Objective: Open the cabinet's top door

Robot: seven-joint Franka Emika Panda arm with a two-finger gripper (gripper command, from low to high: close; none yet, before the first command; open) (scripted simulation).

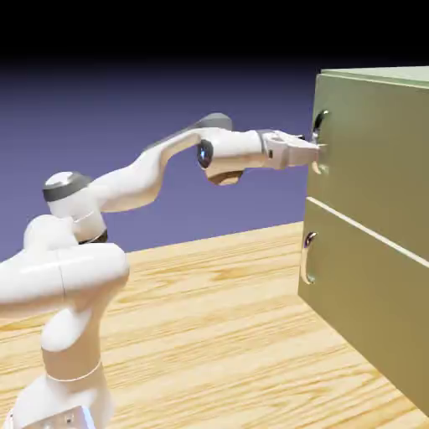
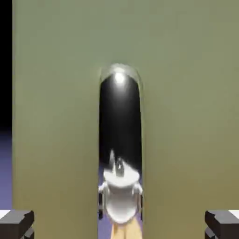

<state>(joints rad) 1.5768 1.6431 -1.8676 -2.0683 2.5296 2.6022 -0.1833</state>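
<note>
Olive-green panel of the top door [image 2: 186,93] fills nearly the whole hand view. Dark strip and a sliver of blue-violet backdrop [image 2: 4,177] run down the picture's left edge. Handle [image 2: 120,140] stands centred: a polished dark loop, bright highlight near its upper end (mirror-like, a pale rounded reflection sits low on it). Two grey fingertips [image 2: 16,223] show at the bottom corners, well apart, the handle between them and untouched.
</note>
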